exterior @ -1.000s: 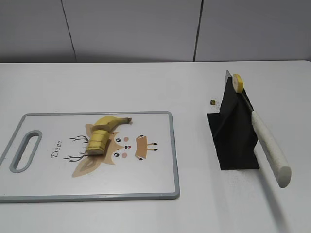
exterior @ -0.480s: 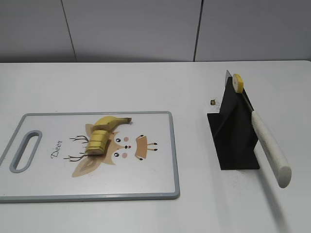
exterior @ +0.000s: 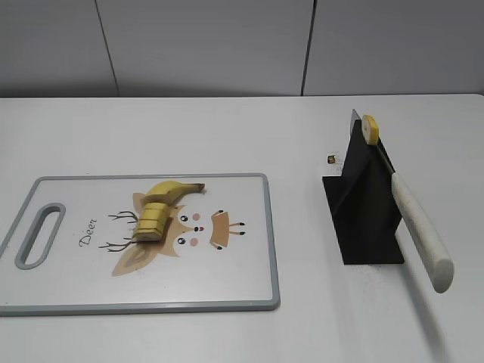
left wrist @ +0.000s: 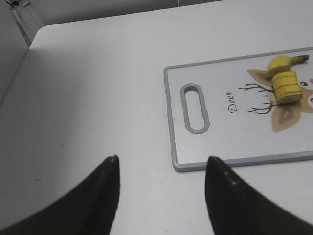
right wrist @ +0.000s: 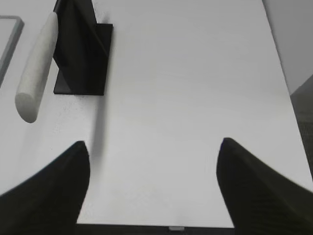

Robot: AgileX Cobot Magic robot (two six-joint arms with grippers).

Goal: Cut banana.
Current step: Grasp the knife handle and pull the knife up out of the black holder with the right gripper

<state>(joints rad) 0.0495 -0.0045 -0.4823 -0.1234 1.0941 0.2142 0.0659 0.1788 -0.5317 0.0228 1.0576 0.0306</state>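
A yellow banana [exterior: 162, 200], partly cut into several slices at its near end, lies on a white cutting board with a grey rim [exterior: 266, 227]. It also shows in the left wrist view [left wrist: 283, 81] on the board [left wrist: 168, 122]. A knife with a white handle [exterior: 420, 231] rests in a black stand [exterior: 363, 208], a banana slice [exterior: 370, 128] stuck on its blade. The right wrist view shows the handle [right wrist: 36, 68] and stand [right wrist: 80, 49]. My left gripper [left wrist: 161, 159] is open and empty, left of the board. My right gripper [right wrist: 152, 144] is open and empty, right of the stand.
The white table [exterior: 227, 136] runs to a grey wall at the back. A small dark bit [exterior: 331, 159] lies beside the stand. The table's near edge [right wrist: 171, 226] and right edge show in the right wrist view.
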